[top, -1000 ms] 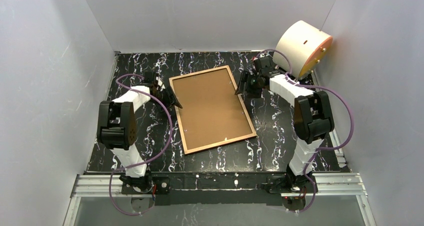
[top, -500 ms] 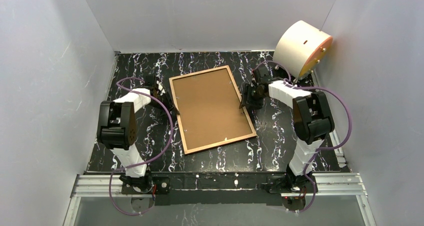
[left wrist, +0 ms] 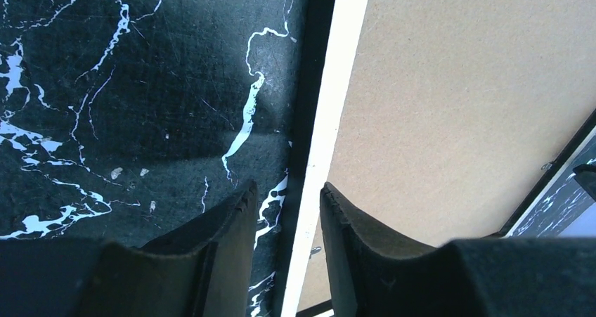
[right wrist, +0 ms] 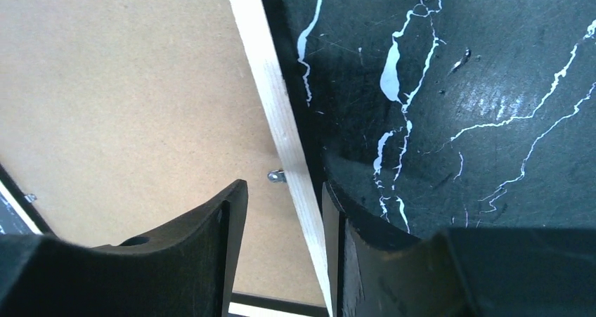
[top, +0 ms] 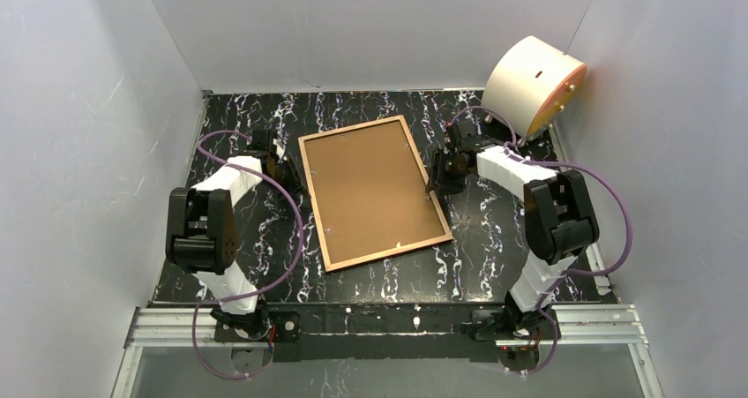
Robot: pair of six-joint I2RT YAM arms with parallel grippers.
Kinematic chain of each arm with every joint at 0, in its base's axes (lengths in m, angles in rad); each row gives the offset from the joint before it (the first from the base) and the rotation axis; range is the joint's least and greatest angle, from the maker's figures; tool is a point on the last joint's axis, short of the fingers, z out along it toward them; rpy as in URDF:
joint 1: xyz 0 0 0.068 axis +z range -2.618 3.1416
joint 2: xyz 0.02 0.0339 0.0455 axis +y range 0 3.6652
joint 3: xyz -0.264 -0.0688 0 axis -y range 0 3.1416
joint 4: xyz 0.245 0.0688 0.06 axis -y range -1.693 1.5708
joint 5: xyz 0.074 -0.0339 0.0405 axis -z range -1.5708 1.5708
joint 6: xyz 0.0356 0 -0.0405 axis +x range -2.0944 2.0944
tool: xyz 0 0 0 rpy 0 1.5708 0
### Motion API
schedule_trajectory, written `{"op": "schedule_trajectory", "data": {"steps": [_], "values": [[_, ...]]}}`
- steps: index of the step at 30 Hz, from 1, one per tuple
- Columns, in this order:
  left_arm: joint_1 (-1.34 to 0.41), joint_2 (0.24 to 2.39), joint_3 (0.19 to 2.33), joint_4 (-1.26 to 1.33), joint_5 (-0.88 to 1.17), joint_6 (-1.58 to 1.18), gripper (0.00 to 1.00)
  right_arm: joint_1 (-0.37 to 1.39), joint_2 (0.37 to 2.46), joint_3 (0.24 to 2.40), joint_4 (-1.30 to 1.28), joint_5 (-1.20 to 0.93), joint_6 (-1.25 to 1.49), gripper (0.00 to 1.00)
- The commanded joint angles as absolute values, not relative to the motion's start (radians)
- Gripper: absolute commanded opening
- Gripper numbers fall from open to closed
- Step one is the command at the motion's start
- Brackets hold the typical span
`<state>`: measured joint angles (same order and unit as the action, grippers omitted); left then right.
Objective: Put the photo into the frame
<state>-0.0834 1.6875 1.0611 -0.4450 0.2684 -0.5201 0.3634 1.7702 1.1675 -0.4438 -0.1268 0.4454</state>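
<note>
The frame (top: 388,251) lies flat mid-table with its light wood rim up and the brown backing board (top: 370,186) filling it. The photo is hidden. My left gripper (top: 295,182) stands over the frame's left rail. In the left wrist view its jaws (left wrist: 288,189) straddle the pale rail (left wrist: 337,85), open, with a gap on each side. My right gripper (top: 434,184) is at the right rail. In the right wrist view its jaws (right wrist: 284,185) straddle the rail (right wrist: 270,92), open; the outer finger is close against the wood and the inner one hangs above the board (right wrist: 126,85).
A cream round drum (top: 534,85) leans at the back right corner, just behind the right arm. White walls close in the black marbled table (top: 494,221) on three sides. A small metal tab (right wrist: 276,176) sits on the board by the right rail.
Both grippers are still at the frame's side rails, and both pairs of jaws have narrowed. The frame has not moved.
</note>
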Motion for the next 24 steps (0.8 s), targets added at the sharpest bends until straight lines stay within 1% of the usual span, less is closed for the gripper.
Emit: {"op": "schedule_trajectory", "data": {"steps": [1, 6, 11, 12, 14, 18, 21, 24], "values": [[-0.081, 1.689, 1.081, -0.476, 0.263, -0.528, 0.37, 0.375, 1.715, 1.184, -0.414, -0.152, 0.446, 0.53], [-0.081, 1.704, 1.076, -0.446, 0.326, -0.538, 0.4, 0.42, 1.71, 1.201, -0.369, -0.226, 0.451, 0.53], [-0.08, 1.719, 1.064, -0.45, 0.348, -0.529, 0.4, 0.519, 1.726, 1.19, -0.272, -0.326, 0.426, 0.51], [-0.081, 1.72, 1.063, -0.45, 0.348, -0.528, 0.4, 0.545, 1.729, 1.186, -0.247, -0.351, 0.418, 0.49], [-0.081, 1.729, 1.063, -0.453, 0.35, -0.525, 0.4, 0.591, 1.739, 1.173, -0.189, -0.418, 0.402, 0.41], [-0.08, 1.753, 1.065, -0.456, 0.363, -0.522, 0.37, 0.679, 1.775, 1.163, -0.077, -0.517, 0.394, 0.23], [-0.081, 1.762, 1.065, -0.458, 0.364, -0.522, 0.34, 0.727, 1.815, 1.18, -0.027, -0.544, 0.384, 0.16], [-0.08, 1.769, 1.065, -0.458, 0.37, -0.525, 0.31, 0.777, 1.856, 1.212, -0.015, -0.529, 0.363, 0.15]]}}
